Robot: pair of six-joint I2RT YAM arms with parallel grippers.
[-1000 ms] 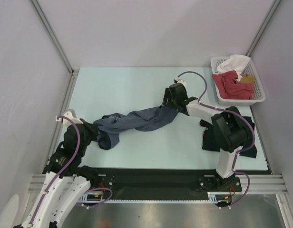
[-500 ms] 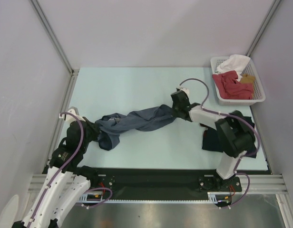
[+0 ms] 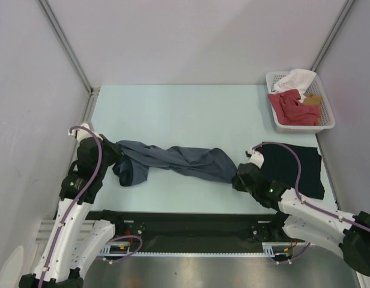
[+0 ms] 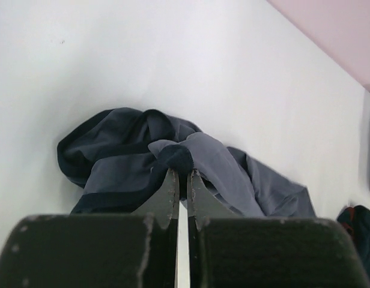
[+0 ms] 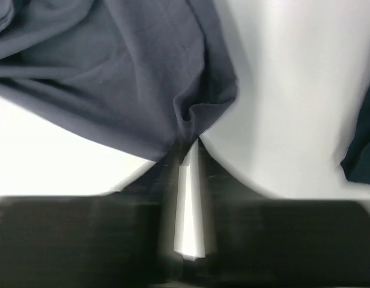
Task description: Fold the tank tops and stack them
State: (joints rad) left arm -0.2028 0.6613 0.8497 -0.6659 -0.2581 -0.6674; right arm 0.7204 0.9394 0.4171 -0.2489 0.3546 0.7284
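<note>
The slate-blue tank top (image 3: 176, 161) lies twisted into a loose rope across the near middle of the pale surface (image 3: 173, 114), running from left to right; its left end is bunched into a dark-edged loop, and its right end narrows to a gathered point. No printed lettering shows in any view.

The left pincer (image 3: 115, 158) has that left end; in the left wrist view its fingers (image 4: 170, 191) stand almost together, only a thin slit between them, with a dark-trimmed fold of the cloth pinched at the tips. The right pincer (image 3: 238, 177) has the right end, low and near the front edge; the right wrist view is blurred, but the cloth (image 5: 113, 78) gathers to a puckered point right at the narrow tips (image 5: 191, 147), so the pincer is closed on the fabric.

The dark navy tank top (image 3: 293, 168) lies flat on the right side of the surface, just right of the right pincer and apart from the slate-blue one; its far edge sits near the basket.

The white basket (image 3: 326, 125) stands at the far right corner; inside it lie the red garment (image 3: 290, 108) and the white garment (image 3: 296, 78), the white one at the far end, partly over the rim.
</note>
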